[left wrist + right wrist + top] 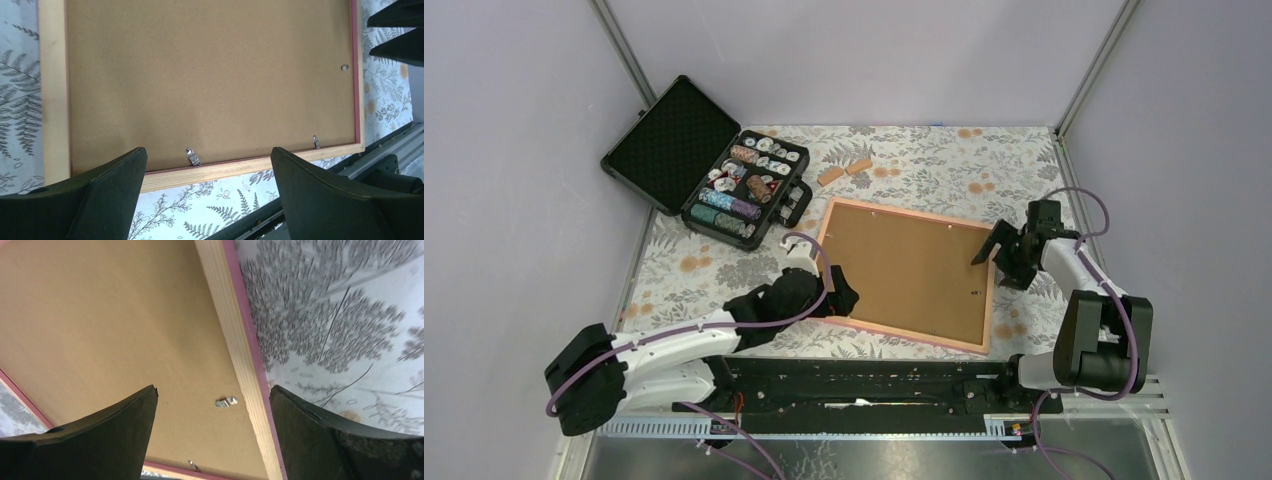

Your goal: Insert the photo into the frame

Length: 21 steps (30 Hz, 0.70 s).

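The frame (914, 336), pinkish-orange wood, lies back-up on the table with a plain brown board (909, 270) filling it. The photo is hidden. My left gripper (844, 297) sits open at the frame's near-left corner. In the left wrist view the left gripper (209, 151) straddles the near rail (225, 169) and a metal tab (192, 156), gripping nothing. My right gripper (992, 250) hangs open over the frame's right rail. In the right wrist view the right gripper (214, 389) has the rail (240, 355), the board (110, 325) and a tab (226, 401) between its fingers, apart from them.
An open black case (664, 140) with poker chips stands at the back left. Two small wooden blocks (844, 170) lie behind the frame. A black mounting rail (854, 385) runs along the near edge. Walls close in on the floral tablecloth on three sides.
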Each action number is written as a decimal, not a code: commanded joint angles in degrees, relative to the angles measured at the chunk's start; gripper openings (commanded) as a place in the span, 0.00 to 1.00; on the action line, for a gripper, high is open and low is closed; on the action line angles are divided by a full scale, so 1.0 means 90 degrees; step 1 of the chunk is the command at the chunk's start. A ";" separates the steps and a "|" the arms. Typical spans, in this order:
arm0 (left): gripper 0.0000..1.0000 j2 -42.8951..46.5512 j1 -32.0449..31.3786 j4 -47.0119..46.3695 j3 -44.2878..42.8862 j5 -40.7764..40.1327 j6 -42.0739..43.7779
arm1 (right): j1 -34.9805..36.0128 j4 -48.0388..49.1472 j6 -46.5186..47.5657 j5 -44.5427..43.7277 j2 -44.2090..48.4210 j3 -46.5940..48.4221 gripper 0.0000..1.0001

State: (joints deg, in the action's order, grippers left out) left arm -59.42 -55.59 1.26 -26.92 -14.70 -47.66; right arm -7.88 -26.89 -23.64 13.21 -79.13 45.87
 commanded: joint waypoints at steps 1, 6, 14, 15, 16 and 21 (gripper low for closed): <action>0.99 -0.0258 0.0032 -0.0869 0.0183 0.0309 -0.0107 | 0.0045 -0.0364 -0.0583 0.0514 -0.0228 -0.0386 0.90; 0.99 -0.0590 0.0034 -0.1144 0.0386 0.0413 -0.0100 | 0.0045 -0.0313 -0.0649 0.0562 -0.0300 -0.0621 0.90; 0.99 -0.0748 0.0027 -0.1564 0.0676 0.0308 -0.0078 | 0.0115 -0.0406 -0.0846 -0.0122 0.0119 -0.0869 0.74; 0.99 -0.0758 0.0030 -0.1639 0.0706 0.0362 -0.0063 | 0.0165 -0.0435 -0.0870 -0.0168 0.0120 -0.0859 0.73; 0.99 -0.0774 0.0028 -0.1697 0.0719 0.0395 -0.0043 | 0.0240 -0.0456 -0.0886 -0.0229 0.0112 -0.0836 0.73; 0.99 -0.0868 0.0025 -0.1722 0.0706 0.0367 -0.0051 | 0.0736 -0.0625 -0.0943 -0.0739 -0.0040 -0.0759 0.73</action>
State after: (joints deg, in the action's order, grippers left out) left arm -66.65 -55.55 -10.22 -20.93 -11.70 -48.29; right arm -4.67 -28.97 -30.46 10.55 -79.15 38.68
